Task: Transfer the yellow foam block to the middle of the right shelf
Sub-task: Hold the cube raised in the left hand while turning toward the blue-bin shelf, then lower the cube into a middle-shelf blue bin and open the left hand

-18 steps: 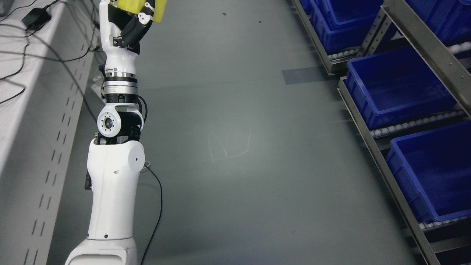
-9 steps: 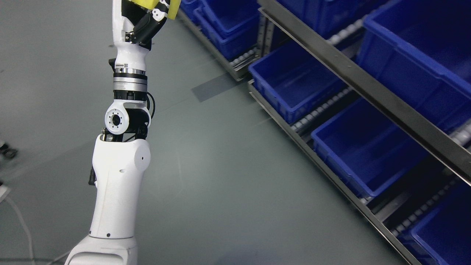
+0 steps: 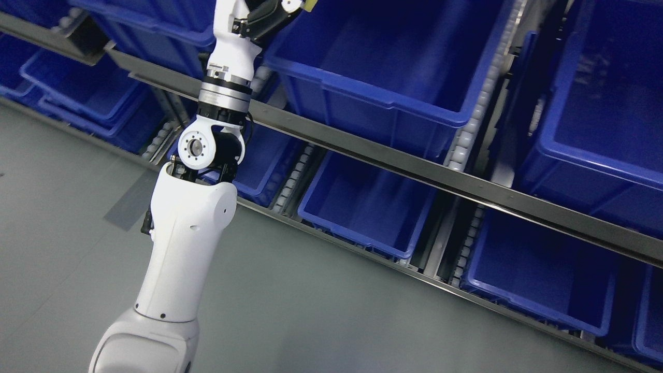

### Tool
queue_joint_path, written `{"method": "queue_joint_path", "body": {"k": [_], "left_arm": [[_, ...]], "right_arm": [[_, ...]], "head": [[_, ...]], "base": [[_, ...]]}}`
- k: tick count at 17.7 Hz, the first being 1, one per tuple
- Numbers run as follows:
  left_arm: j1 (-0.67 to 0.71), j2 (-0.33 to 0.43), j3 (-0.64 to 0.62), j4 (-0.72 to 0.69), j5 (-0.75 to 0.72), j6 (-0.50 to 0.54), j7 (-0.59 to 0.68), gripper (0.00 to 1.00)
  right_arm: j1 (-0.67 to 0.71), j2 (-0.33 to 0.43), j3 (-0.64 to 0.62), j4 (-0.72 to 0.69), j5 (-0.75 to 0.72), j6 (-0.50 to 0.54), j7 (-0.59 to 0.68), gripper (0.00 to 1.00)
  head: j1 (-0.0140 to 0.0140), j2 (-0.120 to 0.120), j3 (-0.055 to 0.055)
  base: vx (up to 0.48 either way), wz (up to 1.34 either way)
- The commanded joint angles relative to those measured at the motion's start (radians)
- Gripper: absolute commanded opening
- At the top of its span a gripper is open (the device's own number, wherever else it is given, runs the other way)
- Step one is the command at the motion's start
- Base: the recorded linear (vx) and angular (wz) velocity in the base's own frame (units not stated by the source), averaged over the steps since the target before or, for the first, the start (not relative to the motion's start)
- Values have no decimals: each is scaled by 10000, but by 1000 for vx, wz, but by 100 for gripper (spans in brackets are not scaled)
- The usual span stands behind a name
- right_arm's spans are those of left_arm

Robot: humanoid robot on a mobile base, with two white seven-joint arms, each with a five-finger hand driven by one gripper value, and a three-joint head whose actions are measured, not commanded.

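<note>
Only a small corner of the yellow foam block (image 3: 310, 4) shows at the top edge of the head view. My left hand (image 3: 269, 13) is curled around it, mostly cut off by the top of the frame. The white left arm (image 3: 181, 248) rises from the lower left. The hand sits over the near left rim of a large blue bin (image 3: 388, 77) on the shelf's upper visible level. The rest of the block is hidden above the frame.
A metal shelf rail (image 3: 414, 171) runs diagonally under the large bin. More blue bins sit below (image 3: 362, 207), (image 3: 538, 269), at the right (image 3: 595, 103) and at the far left (image 3: 77, 98). Grey floor (image 3: 311, 321) fills the lower left.
The camera has swung right, so the shelf of blue bins now fills the view. The left hand still holds the block, now higher and almost out of frame.
</note>
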Motion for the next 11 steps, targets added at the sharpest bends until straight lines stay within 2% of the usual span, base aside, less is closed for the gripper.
{"method": "queue_joint_path", "body": {"k": [1,3,5,6,7,8,9,10,11], "left_arm": [[-1495,91,-1539,-672,-26,2144,174,29],[-1712,91,-1523,-458,-26,3296,754,29],[-1774,91,-1523,321,-41,3943,1537,31],[-1819,91,-1493,827,-56,4189,1783,37],[-1835,91,-1432,1257,-57,4540,1831,45],[-1850,91,-1325,1580,-57,4999,1832,61],[-1927,91,-1248,1872,-57,5657,1832,88],[-1942,91,-1171,1981,-57,6089,1847,100],[-1943,91,-1019,1982,-57,6169,1862,100]], "right_arm": [[-32,-175,0,-175,0,-7,0,100],[-17,-175,0,-175,0,-7,0,100],[-32,-175,0,-175,0,-7,0,100],[-17,-175,0,-175,0,-7,0,100],[-17,-175,0,-175,0,-7,0,100],[-17,-175,0,-175,0,-22,0,100],[-17,-175,0,-175,0,-7,0,100],[-17,-175,0,-175,0,-7,0,100],[-32,-175,0,-175,0,-7,0,100]], "head": [[0,0,0],[0,0,0],[0,1,0],[0,2,0],[0,3,0],[0,3,0],[0,3,0],[0,3,0],[0,3,0]], "base": [[194,-697],[172,-637],[137,-437],[125,-379],[125,-379],[92,-237],[92,-237],[78,-157],[78,-157]]}}
